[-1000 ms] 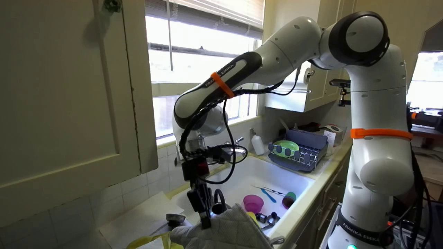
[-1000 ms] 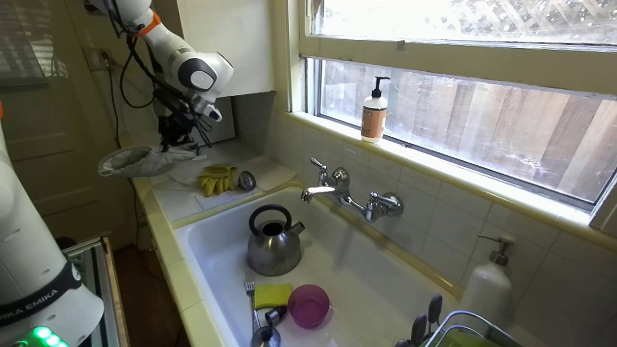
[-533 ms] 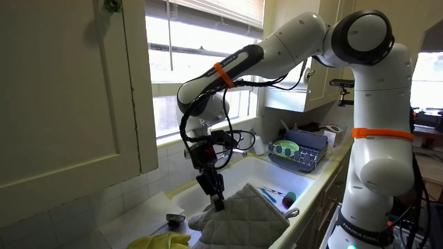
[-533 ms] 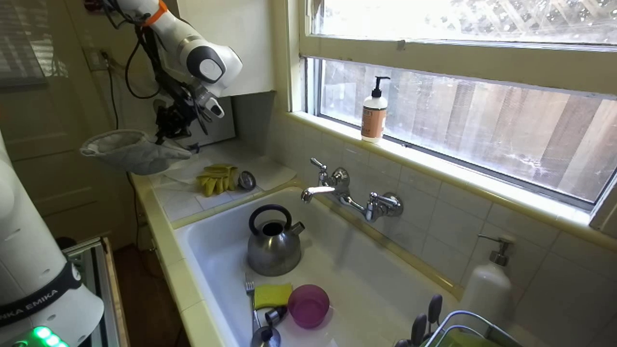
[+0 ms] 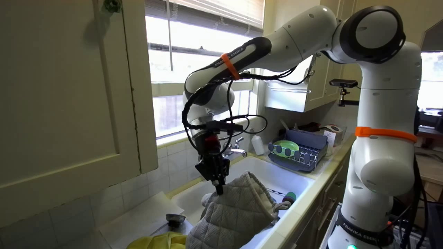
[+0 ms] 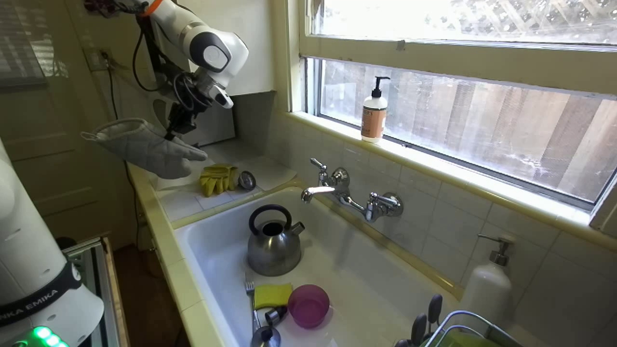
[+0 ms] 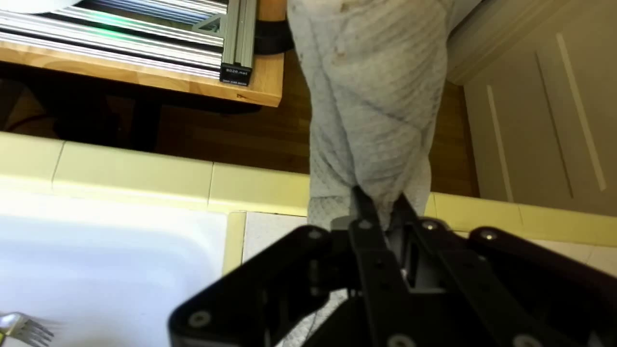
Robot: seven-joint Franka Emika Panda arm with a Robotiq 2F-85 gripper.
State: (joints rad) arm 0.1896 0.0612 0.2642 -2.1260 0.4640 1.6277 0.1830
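Observation:
A grey quilted oven mitt (image 5: pixel 232 214) hangs from my gripper (image 5: pixel 219 191). The fingertips pinch a fold of its cloth. In an exterior view the mitt (image 6: pixel 144 154) is held in the air over the counter's front edge, its open cuff up and left, its finger end low and right; the gripper (image 6: pixel 169 136) grips its upper side. In the wrist view the gripper's fingers (image 7: pixel 381 202) are closed round a bunched fold of the mitt (image 7: pixel 373 96), and the mitt stretches away past the yellow counter edge. Yellow rubber gloves (image 6: pixel 217 179) lie on the counter near it.
A metal cup-like piece (image 6: pixel 247 180) lies beside the gloves. The white sink (image 6: pixel 385 294) holds a kettle (image 6: pixel 274 253), a yellow sponge (image 6: pixel 273 295), a pink bowl (image 6: pixel 308 306) and utensils. A faucet (image 6: pixel 320 191) juts over it. A dish rack (image 5: pixel 304 154) stands beyond. A cabinet (image 5: pixel 69 103) hangs above.
My gripper has risen with the mitt in it and moved slightly right in one exterior view. The mitt has lifted and turned, its cuff tipping up and its finger end hanging lower.

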